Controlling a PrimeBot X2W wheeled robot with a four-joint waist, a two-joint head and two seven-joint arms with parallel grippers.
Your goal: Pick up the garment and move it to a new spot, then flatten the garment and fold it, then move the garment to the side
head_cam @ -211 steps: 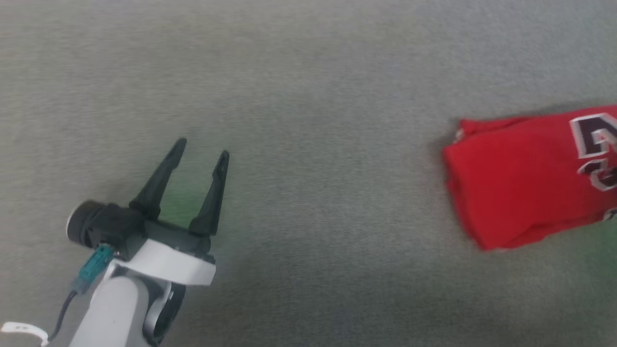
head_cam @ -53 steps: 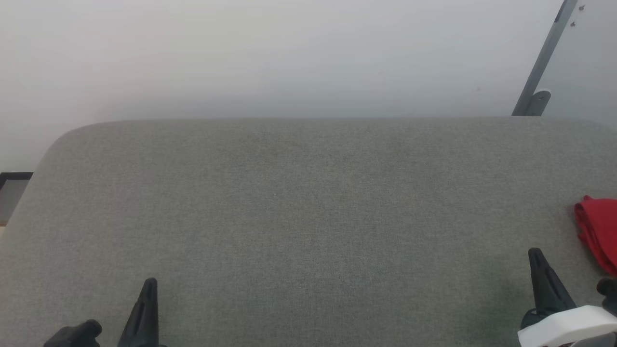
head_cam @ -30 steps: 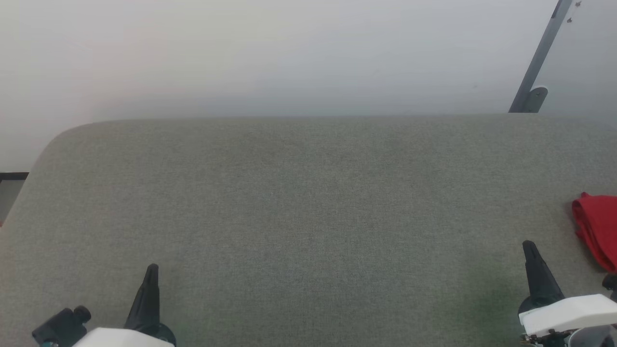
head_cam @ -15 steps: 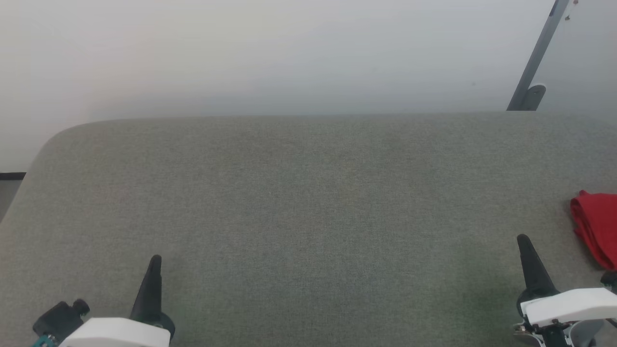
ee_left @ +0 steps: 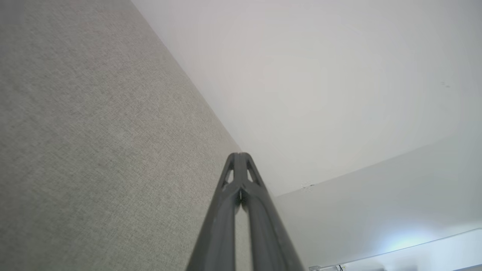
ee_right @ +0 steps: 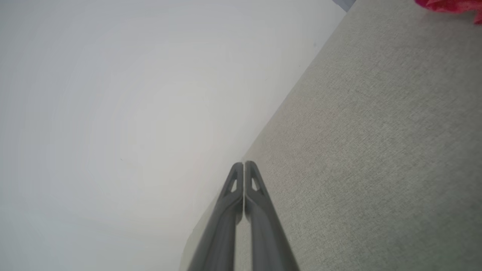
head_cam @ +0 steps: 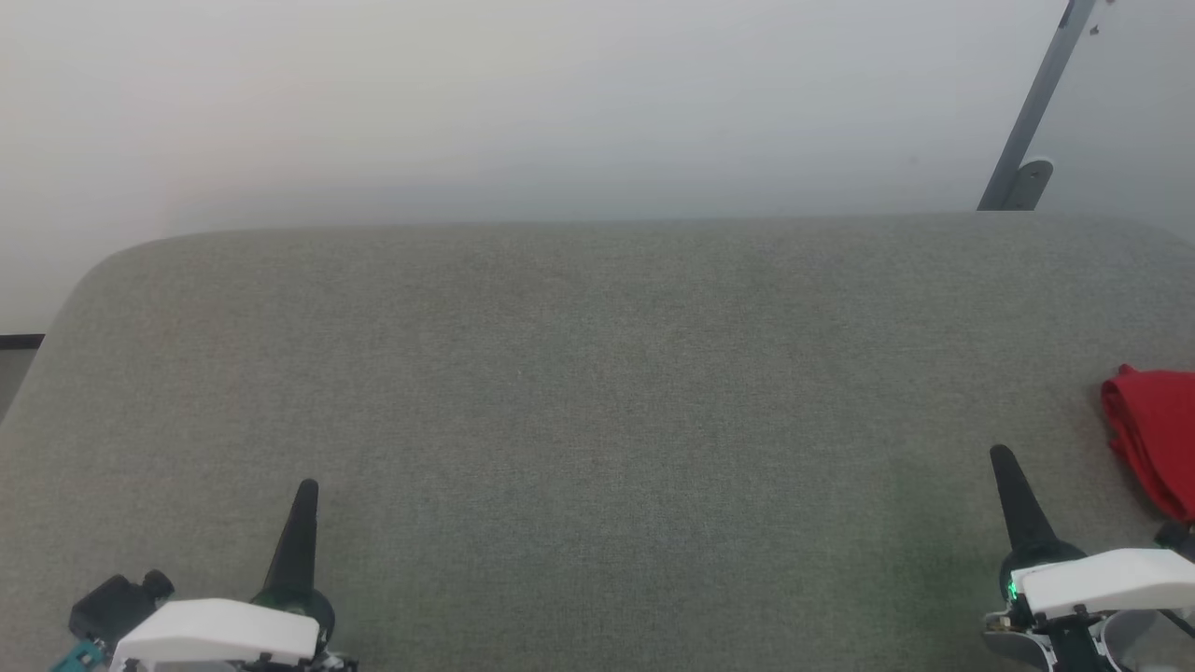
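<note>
The garment (head_cam: 1156, 434) is a red folded bundle lying at the far right edge of the grey fabric table (head_cam: 597, 392), cut off by the frame; a red sliver of the garment (ee_right: 450, 5) also shows at the top right of the right wrist view. My left gripper (head_cam: 305, 492) rests at the lower left, shut, holding nothing. In its own view the left gripper (ee_left: 239, 155) has both tips pressed together. My right gripper (head_cam: 1002, 457) sits at the lower right, a little left of the garment, shut and empty, its tips touching in the right gripper (ee_right: 244, 163) wrist view.
A pale wall rises behind the table's far edge. A grey slanted metal bar (head_cam: 1027, 121) with a bracket stands at the back right. The table's rounded left corner (head_cam: 103, 271) falls off to a dark floor strip.
The camera has shifted slightly, so the whole scene sits a bit higher and both grippers show more of their white wrists. The garment has not moved on the table.
</note>
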